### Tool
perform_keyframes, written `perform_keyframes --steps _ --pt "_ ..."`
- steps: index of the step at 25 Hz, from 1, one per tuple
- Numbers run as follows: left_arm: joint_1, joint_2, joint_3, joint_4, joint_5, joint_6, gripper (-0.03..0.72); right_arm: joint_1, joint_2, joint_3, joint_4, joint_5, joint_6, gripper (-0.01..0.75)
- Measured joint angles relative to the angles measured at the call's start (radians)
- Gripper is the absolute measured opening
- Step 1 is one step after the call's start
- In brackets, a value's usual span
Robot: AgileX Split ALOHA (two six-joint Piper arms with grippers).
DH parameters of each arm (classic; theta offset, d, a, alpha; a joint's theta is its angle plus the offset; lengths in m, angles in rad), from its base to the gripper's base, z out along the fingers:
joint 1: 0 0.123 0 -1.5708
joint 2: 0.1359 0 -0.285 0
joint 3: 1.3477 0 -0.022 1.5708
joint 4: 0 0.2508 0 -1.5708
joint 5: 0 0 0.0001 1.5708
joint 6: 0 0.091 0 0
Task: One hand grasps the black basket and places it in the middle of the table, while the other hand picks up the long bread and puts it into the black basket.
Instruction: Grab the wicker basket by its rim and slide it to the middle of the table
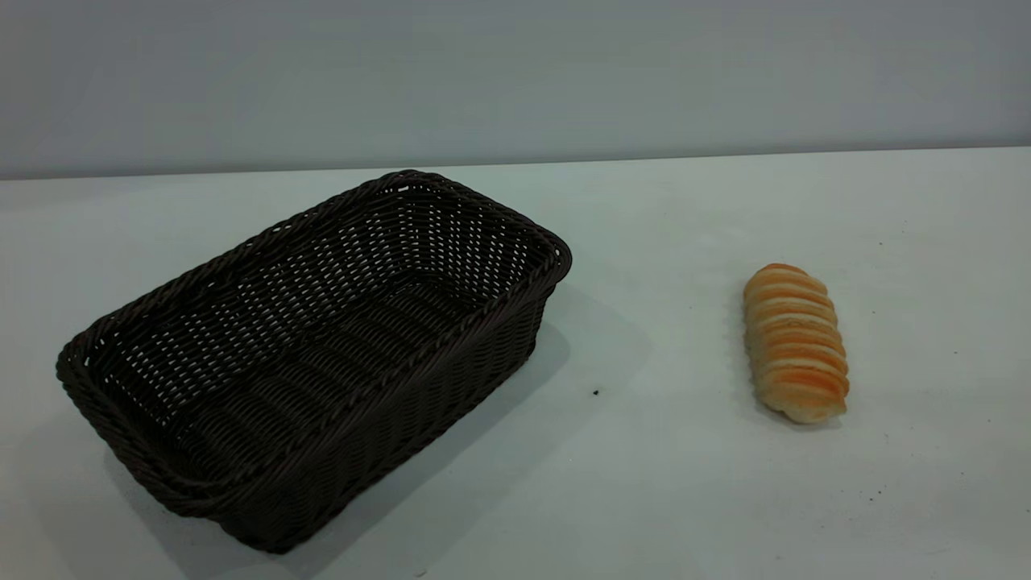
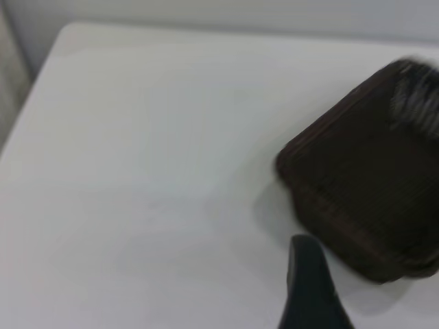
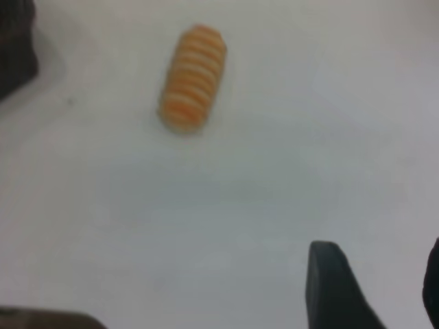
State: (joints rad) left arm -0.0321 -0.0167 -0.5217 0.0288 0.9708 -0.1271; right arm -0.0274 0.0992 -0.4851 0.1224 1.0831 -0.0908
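The black basket (image 1: 314, 354) stands empty on the left part of the table (image 1: 644, 483), turned at an angle. The long bread (image 1: 795, 342) lies ridged side up on the table's right part, well apart from the basket. Neither gripper shows in the exterior view. In the left wrist view, one finger (image 2: 309, 288) of my left gripper (image 2: 374, 288) hovers over bare table just short of a basket corner (image 2: 357, 185), open and empty. In the right wrist view, my right gripper (image 3: 381, 257) is open and empty above the table, some way from the bread (image 3: 192, 77).
A pale wall (image 1: 515, 72) runs behind the table's back edge. The table's edge and a rounded corner (image 2: 65, 31) show in the left wrist view. A tiny dark speck (image 1: 596, 392) lies between basket and bread.
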Motion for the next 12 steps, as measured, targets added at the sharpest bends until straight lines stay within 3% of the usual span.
perform_keyframes --steps 5,12 --pt "0.0 0.159 -0.008 -0.062 -0.01 0.014 0.513 0.0 0.135 -0.006 0.088 -0.119 -0.063 0.321" --pt "0.0 0.649 -0.096 -0.063 -0.084 0.024 0.513 0.0 0.434 -0.043 0.264 -0.282 -0.264 0.424"
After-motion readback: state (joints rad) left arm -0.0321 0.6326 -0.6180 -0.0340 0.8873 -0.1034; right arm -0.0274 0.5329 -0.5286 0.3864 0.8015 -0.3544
